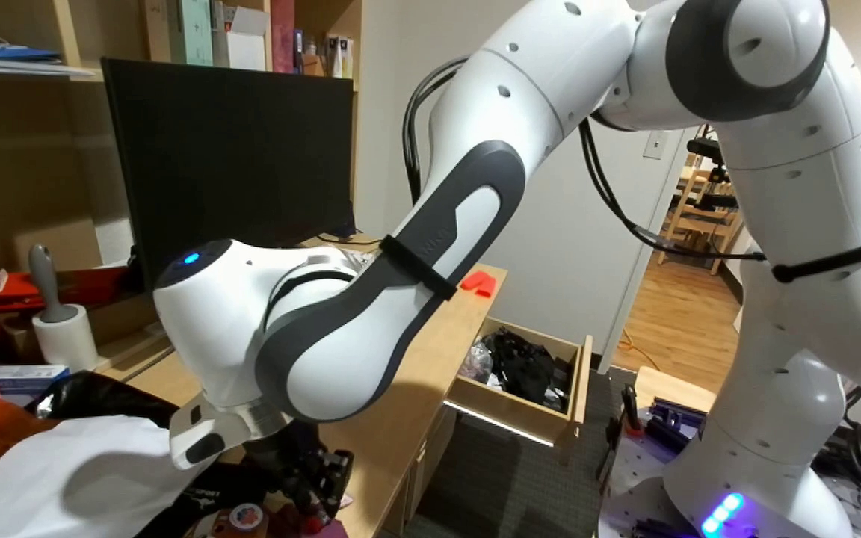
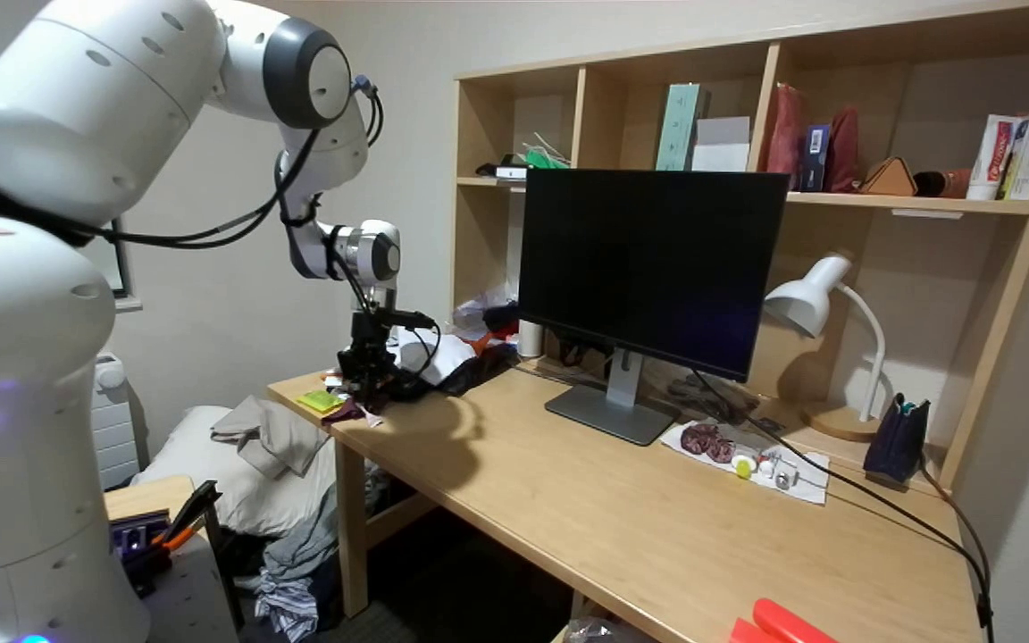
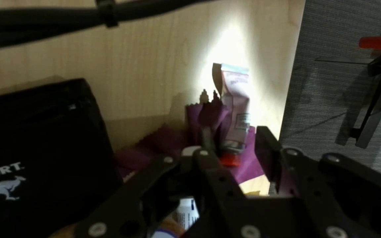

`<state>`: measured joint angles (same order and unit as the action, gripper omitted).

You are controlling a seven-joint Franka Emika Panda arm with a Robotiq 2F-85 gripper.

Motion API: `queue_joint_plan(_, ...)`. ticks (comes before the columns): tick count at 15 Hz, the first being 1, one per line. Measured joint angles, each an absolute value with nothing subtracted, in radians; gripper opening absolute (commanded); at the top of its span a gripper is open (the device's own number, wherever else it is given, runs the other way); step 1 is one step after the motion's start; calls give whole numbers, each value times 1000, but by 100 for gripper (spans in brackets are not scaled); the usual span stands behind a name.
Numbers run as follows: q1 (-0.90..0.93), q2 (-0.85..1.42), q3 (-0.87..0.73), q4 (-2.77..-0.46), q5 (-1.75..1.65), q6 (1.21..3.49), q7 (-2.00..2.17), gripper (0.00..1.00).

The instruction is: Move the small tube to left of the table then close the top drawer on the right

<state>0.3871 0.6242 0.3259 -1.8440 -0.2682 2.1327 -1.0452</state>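
Claw [image 3: 235, 134]: spread apart, low over counter [image 2: 568, 500] | small tube [image 3: 238, 102]: lying near counter's edge | purple wrapper [image 3: 248, 167]: on counter | top drawer [image 1: 505, 411]: pulled out, below counter's edge

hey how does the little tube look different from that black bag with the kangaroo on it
In the wrist view, the small tube is pale with a red end; the bag is black with whitish print. The tube is narrow, the bag far broader. Both carry printing.
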Motion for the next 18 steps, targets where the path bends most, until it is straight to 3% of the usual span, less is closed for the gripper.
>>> queue_joint_plan(4, 380, 605, 325, -1854, -268, 2157, -1024, 95)
queue_joint_plan(6, 366, 568, 317, -1876, -268, 2170, -984, 100)
queue_joint_plan(18, 31, 150, 160, -2363, -38, 2307, -903, 100)
